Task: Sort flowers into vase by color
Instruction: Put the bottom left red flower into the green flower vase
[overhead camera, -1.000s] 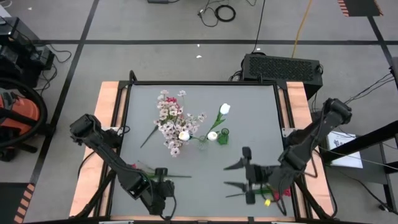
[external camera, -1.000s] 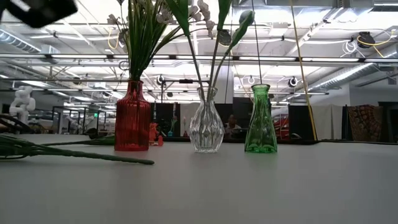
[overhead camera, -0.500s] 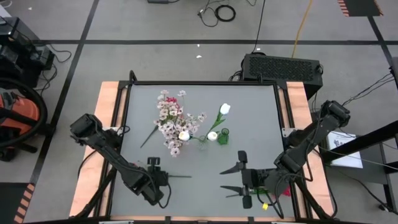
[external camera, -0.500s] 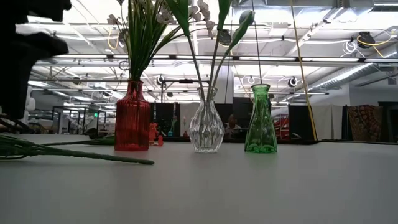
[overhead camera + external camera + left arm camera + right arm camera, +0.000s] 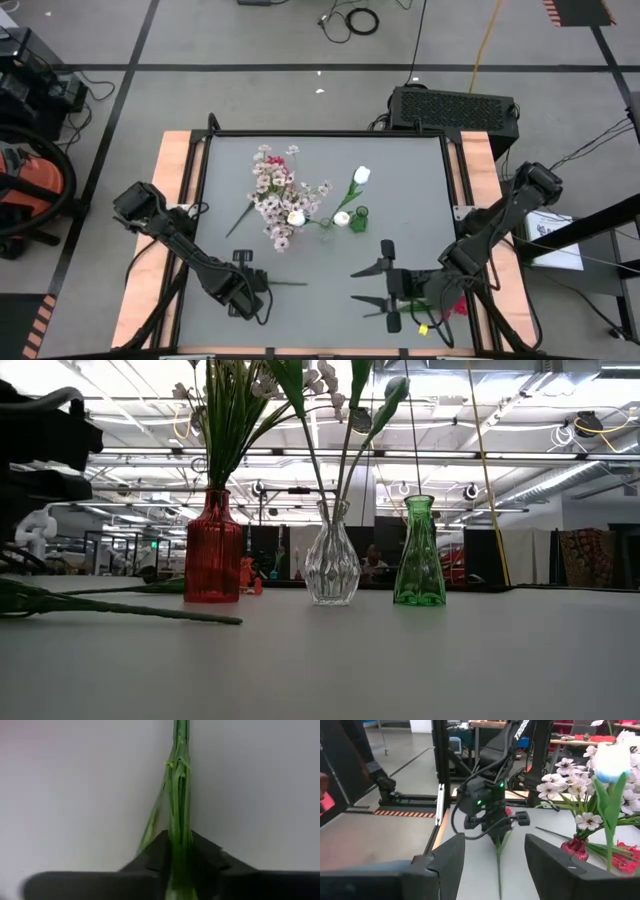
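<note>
Your left claw [image 5: 252,290] is clamped on a flower stem [image 5: 179,795] lying flat on the table [image 5: 400,180]. Lift it straight, keeping it level, and clear the red vase [image 5: 212,550]. Your right claw [image 5: 375,287] waits wide open, holding nothing.

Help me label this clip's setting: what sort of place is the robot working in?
Probably a robotics lab or workshop in a large industrial hall: the low view shows exposed ceiling beams, the high view shows floor cables and taped floor lines around the table.

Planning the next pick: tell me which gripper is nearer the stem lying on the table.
Left. The left gripper is on the stem; the right gripper hangs open, apart, to its right.
</note>
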Robot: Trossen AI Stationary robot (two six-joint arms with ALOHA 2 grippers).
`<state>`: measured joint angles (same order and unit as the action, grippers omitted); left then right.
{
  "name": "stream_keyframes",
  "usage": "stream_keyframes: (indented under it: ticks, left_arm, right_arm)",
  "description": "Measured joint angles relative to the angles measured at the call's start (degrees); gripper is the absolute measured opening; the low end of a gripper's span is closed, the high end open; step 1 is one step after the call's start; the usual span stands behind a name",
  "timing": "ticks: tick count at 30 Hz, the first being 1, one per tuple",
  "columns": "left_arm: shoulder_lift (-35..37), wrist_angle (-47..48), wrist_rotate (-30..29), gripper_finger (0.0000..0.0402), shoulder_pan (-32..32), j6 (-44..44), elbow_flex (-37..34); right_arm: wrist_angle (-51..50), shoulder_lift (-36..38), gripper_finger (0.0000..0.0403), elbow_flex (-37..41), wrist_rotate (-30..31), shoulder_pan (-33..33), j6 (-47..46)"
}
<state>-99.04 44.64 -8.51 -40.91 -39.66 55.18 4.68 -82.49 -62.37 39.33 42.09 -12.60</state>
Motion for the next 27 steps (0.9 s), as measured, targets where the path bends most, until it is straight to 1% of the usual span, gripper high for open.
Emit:
stream_keyframes:
  ticks: [2, 3, 6, 9, 13, 15, 18, 21, 24, 27]
  left_arm:
    - [0.0, 0.21, 0.54, 0.0026, 0.04, 0.0, 0.38]
    - [0.0, 0.43, 1.03, 0.0016, 0.09, -0.01, 0.67]
    - [-0.02, 2.05, 4.15, 0.0021, 0.13, -0.55, 2.68]
    - [0.02, 4.07, 7.5, 0.002, 0.07, -1.88, 6.34]
    - [0.13, 7.78, 8.3, 0.0015, 0.53, -1.38, 13.66]
    - [0.13, 10.74, 8.32, 0.0016, 0.89, -1.38, 17.46]
    - [0.13, 14.69, 8.42, 0.0017, 1.77, -1.4, 22.62]
    - [0.2, 17.76, 8.42, 0.0017, 3.19, -1.36, 26.02]
    - [0.2, 19.15, 8.43, 0.0017, 4.89, -0.74, 27.7]
    - [0.2, 18.99, 8.47, 0.0017, 6.51, 0.32, 28.35]
  right_arm:
    - [1.85, -1.13, 0.0198, 0.0, -0.03, -0.2, 0.67]
    - [2.77, -1.76, 0.0198, 0.0, -0.03, -0.2, 1.03]
    - [6.96, -3.65, 0.0198, -0.02, -0.22, -0.85, 1.17]
    - [11.19, -5.53, 0.0198, -0.02, -0.41, -2.03, -1.67]
    - [13.76, -8.21, 0.0199, -0.02, -3.19, -3.87, -4.75]
    - [13.22, -9.63, 0.0199, -0.44, -3.73, -4.65, -5.91]
    - [8.57, -12.95, 0.0199, -4.73, -5.25, -5.81, -6.65]
    - [-1.3, -17.75, 0.0199, -12.77, -6.51, -6.72, -7.65]
    - [-12.47, -23.53, 0.0199, -22.12, -6.5, -7.6, -7.92]
    - [-19.3, -28.89, 0.0199, -29.59, -6.5, -8.83, -7.87]
